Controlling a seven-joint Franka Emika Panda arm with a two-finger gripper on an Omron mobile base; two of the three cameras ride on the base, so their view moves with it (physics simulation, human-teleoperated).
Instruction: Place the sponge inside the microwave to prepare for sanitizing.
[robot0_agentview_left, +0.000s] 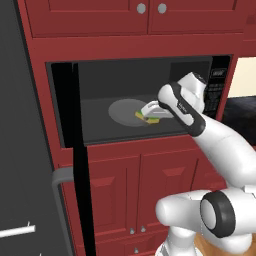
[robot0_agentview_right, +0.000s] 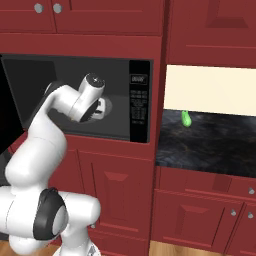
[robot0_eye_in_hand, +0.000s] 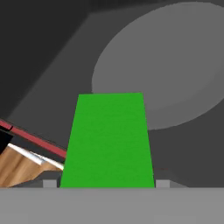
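So I've got the pincer (robot0_agentview_left: 150, 111) reached into the microwave (robot0_agentview_left: 100, 80), clamped on the sponge (robot0_agentview_left: 146, 116), which sits right at the near edge of the turntable (robot0_agentview_left: 122, 111), low over it as far as I can tell.

My worry: let go here and the sponge could land half on the plate's rim and tip, or stick to a finger and get dragged out when I pull back. The wrist is also close to the keypad strip (robot0_agentview_right: 138, 107), so a sloppy retreat might clip the frame.

Count: one sponge, one microwave, one turntable, one open door (robot0_agentview_left: 75, 150), one small green thing (robot0_agentview_right: 185, 118) on the table (robot0_agentview_right: 210, 145).
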